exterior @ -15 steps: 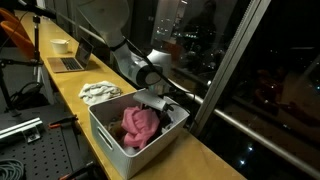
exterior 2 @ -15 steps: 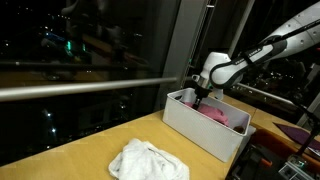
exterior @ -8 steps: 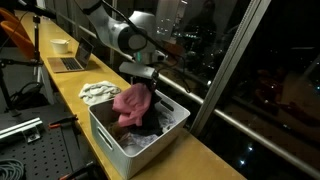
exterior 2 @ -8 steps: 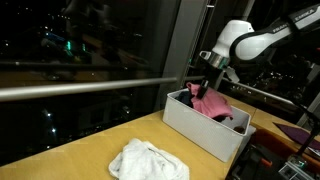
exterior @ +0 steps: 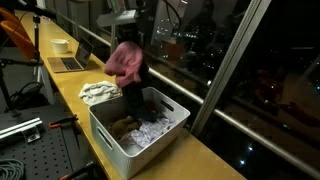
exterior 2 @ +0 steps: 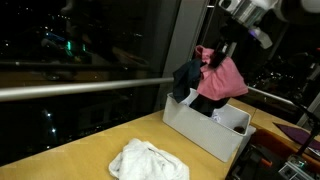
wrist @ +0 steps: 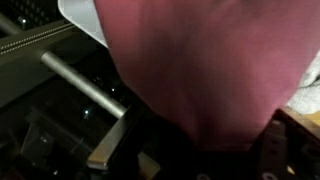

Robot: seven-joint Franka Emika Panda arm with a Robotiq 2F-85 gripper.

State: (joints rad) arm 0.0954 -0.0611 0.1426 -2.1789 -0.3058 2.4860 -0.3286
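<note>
**Gripper high over bin, clenched on pink cloth**

In both exterior views the arm comes in from above with its wrist pointing down. The gripper stands well above the white bin. Its jaws are clamped on a pink cloth, which hangs clear of the bin. A dark garment dangles with the cloth, trailing down to the bin's opening. A white towel lies on the counter beside the bin.
</note>
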